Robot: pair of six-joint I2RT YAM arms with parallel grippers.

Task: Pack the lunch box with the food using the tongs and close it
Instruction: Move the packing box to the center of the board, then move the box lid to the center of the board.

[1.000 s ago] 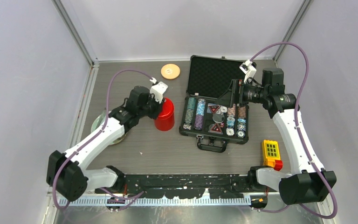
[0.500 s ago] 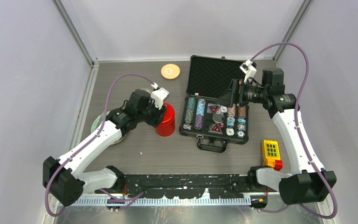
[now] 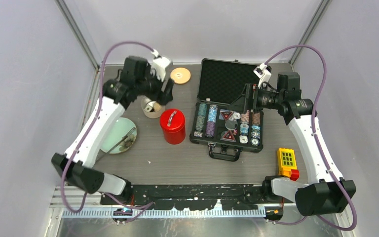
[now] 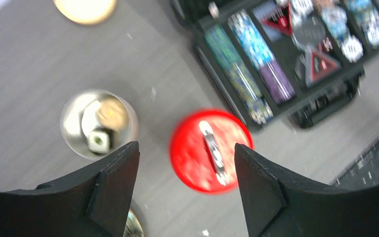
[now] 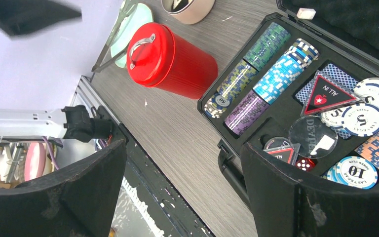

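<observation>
Top external view: two arms reach over a dark grey wood-grain surface (image 3: 177, 163); the left one is stretched toward the far left, the right one is bent over the open case.
Left gripper (image 4: 183, 153): jaws are spread wide with nothing between them. It hangs above the surface, with the tin and the red canister both below it.
Right gripper (image 5: 182, 145): jaws are spread wide and hold nothing, raised over the middle of the case.
Lunch box: small round shiny steel tin (image 3: 152, 108) stands uncovered, left of the case and just beyond the red canister, apart from both.
Lid: flat round cream-tan lid (image 3: 180, 75) lies on the surface near the back wall, beyond the tin and apart from it.
Food: a tan rounded morsel (image 4: 111, 112) and a pale blocky morsel (image 4: 98, 140) sit inside the tin; the left wrist view is too blurred to tell more.
Tongs: slim silver metal tongs (image 3: 126, 139) lie across the right part of a pale green round glass plate (image 3: 111, 133), which sits near the left edge.
Canister: red cylindrical metal canister (image 3: 172, 126) with a silver handle on top stands upright between the plate and the case.
Case: black hard case of poker chips (image 3: 227, 143) lies open at the centre, its lid raised toward the back.
Right edge: yellow and orange keypad toy (image 3: 287, 163) rests near the right arm's base.
</observation>
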